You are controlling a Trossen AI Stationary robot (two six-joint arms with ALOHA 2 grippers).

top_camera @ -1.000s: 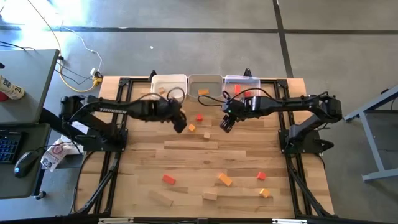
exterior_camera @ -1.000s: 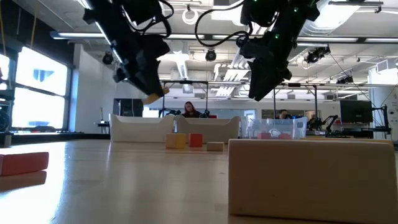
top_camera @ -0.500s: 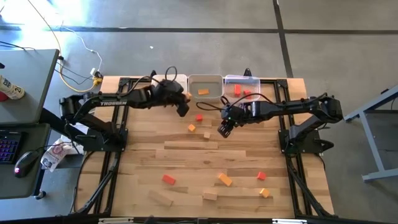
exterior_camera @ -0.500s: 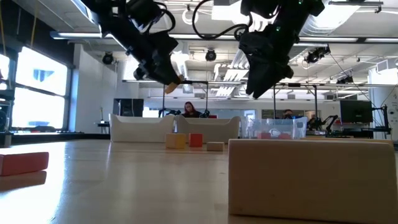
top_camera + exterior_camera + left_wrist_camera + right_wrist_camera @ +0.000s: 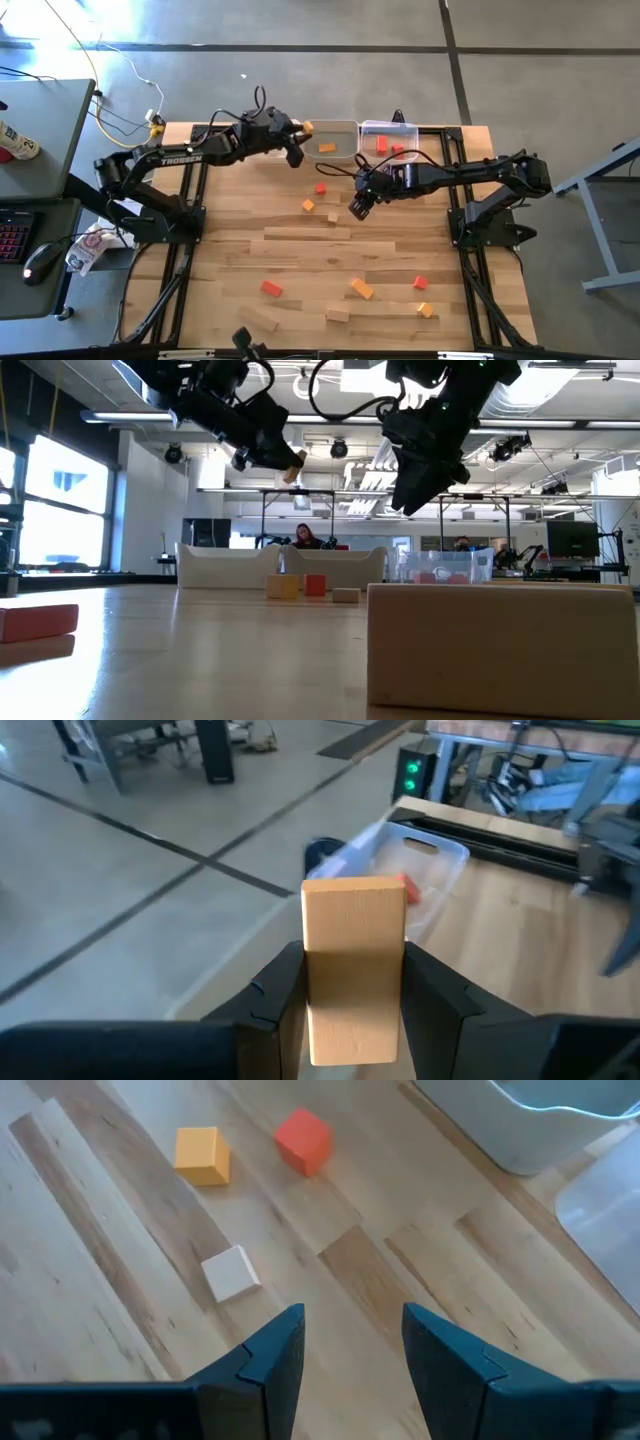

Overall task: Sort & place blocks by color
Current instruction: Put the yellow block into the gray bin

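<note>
Left gripper (image 5: 355, 1005) clamped on an orange bar (image 5: 355, 965), carried high over the bins at the table's far edge, a clear bin (image 5: 425, 870) just ahead of the fingers. Right gripper (image 5: 350, 1345) empty and parted, hovering just short of a pale cube (image 5: 231, 1272), orange cube (image 5: 201, 1155) and red cube (image 5: 303, 1140). Likely light, rigid, smooth-faced (prone to slipping if pinched at a corner); best squeezed across two flat opposite faces, near mid-length for bars

Both arms are matte black, built of slim tubular links with chunky joints, and the left arm (image 5: 190, 156) carries white "TROSSEN" lettering along its forearm. Thin black cables loop above each wrist. The right arm (image 5: 470, 172) shows small green lights near its wrist, and both grippers end in angular black fingers (image 5: 265, 1360).
</note>
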